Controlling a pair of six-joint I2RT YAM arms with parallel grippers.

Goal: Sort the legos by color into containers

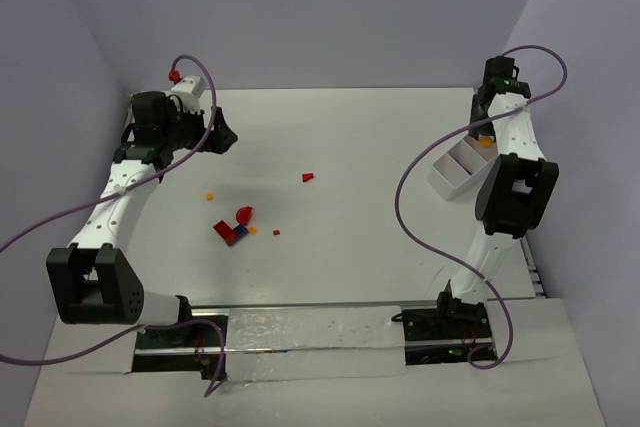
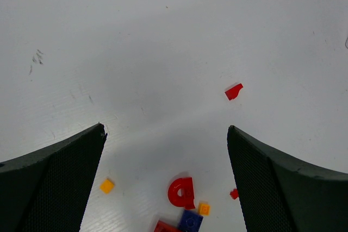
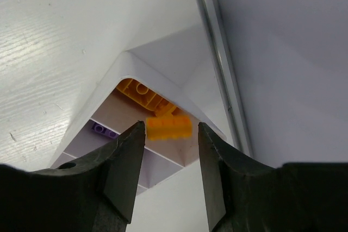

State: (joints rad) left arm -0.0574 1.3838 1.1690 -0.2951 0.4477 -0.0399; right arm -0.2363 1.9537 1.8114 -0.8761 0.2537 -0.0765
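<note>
currently the loose legos lie in a scatter on the white counter (image 1: 380,137), left of centre. a red arch piece (image 2: 181,191) sits with a small orange stud (image 2: 204,208) just beside it and a blue brick (image 2: 190,221) touching a red brick (image 1: 222,230) on its near side. a second orange stud (image 2: 107,185) lies apart to the left, a tiny red piece (image 2: 234,193) to the right, and a red wedge (image 2: 234,91) lies well apart, farther out.

the white divided container (image 3: 103,101) stands at the right edge of the counter, close to the wall. its end compartment holds an orange piece (image 3: 144,95); the next compartment holds a purple piece (image 3: 103,130).

an orange brick (image 3: 169,129) is between the fingers of the right tool (image 3: 171,126), above the container. that tool is set narrow, little wider than the brick; whether it grips the brick cannot be told.

the left tool (image 2: 166,127) is spread wide and holds nothing, poised over bare counter just short of the scatter.
</note>
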